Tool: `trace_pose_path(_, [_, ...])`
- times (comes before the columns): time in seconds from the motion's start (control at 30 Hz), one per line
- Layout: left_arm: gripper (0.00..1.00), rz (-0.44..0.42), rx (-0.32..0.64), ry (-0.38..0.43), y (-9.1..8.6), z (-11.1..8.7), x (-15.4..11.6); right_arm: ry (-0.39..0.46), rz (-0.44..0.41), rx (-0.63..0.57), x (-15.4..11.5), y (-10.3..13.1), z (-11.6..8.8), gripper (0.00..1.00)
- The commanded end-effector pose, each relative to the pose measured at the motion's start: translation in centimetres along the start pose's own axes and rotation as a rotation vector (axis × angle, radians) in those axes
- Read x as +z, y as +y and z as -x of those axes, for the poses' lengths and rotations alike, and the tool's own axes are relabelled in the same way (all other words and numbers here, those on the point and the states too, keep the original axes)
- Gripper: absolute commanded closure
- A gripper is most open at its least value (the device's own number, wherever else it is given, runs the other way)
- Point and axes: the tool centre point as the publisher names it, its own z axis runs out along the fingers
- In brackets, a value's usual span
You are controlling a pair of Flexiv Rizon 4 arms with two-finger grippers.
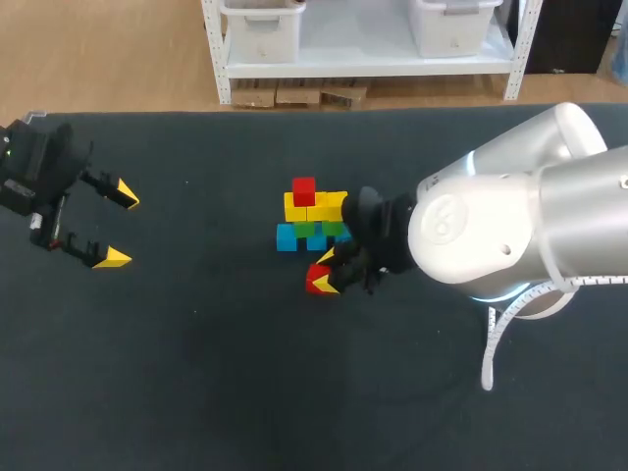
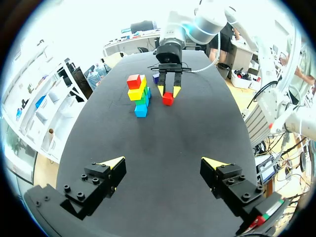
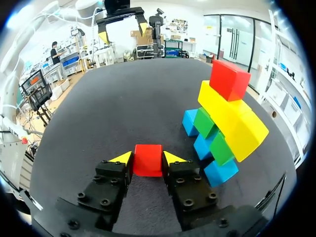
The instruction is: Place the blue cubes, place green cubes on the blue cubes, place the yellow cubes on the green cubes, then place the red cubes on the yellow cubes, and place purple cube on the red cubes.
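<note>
Our right pincer (image 1: pixel 325 272) is pinching a red cube (image 1: pixel 315 282) between its yellow tips, one finger pressed against each side. It holds the cube low over the dark worktop (image 1: pixel 196 373). We cannot tell whether the cube touches the surface or hangs just above it. In the head view the cube sits just beside the stack (image 1: pixel 312 218), on the side nearer to us and apart from it.

The stack stands near the middle of the worktop. At its base the blue cubes (image 1: pixel 287 237) rest on the worktop in a row with gaps between them. The green cubes (image 1: pixel 312 229) sit on the blue ones, bridging those gaps. Above them the yellow cubes (image 1: pixel 316 207) form a close row. A second red cube (image 1: pixel 303 189) sits on the yellow row at its left end, as the head view shows it.

In the left wrist view we make out a purple cube (image 2: pixel 156 77) lying on the worktop beyond the stack, near our right arm and apart from the other cubes.

Our left pincer (image 1: pixel 119 226) hangs over the left side of the worktop, well apart from the stack, its fingers spread wide with nothing between them.
</note>
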Motion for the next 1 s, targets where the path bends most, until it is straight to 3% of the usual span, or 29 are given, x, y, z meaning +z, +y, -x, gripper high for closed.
trace_pose_path(0.03, [0.0,0.002,0.004,-0.005,0.0,-0.1,0.1,0.014,0.0,-0.005,-1.0,0.6,0.3,1.0])
trace_pose_path(0.2, [0.0,0.002,0.004,-0.005,0.0,-0.1,0.1,0.035,0.07,-0.028,-2.0,1.1,1.0,1.0])
trace_pose_path(0.5, [0.0,0.002,0.004,-0.005,0.0,-0.1,0.1,0.068,0.329,-0.143,-6.5,1.0,4.1,1.0])
trace_pose_path(0.6, [0.0,0.002,0.004,-0.005,0.0,-0.1,0.1,0.106,0.369,-0.188,-7.8,0.6,5.0,1.0])
trace_pose_path(0.8, [0.0,0.002,0.004,-0.005,0.0,-0.1,0.1,0.138,0.36,-0.249,-9.4,-0.3,6.5,1.0])
trace_pose_path(1.0, [0.0,0.002,0.004,-0.005,0.0,-0.1,0.1,0.131,0.28,-0.235,-9.7,-2.0,6.5,1.0])
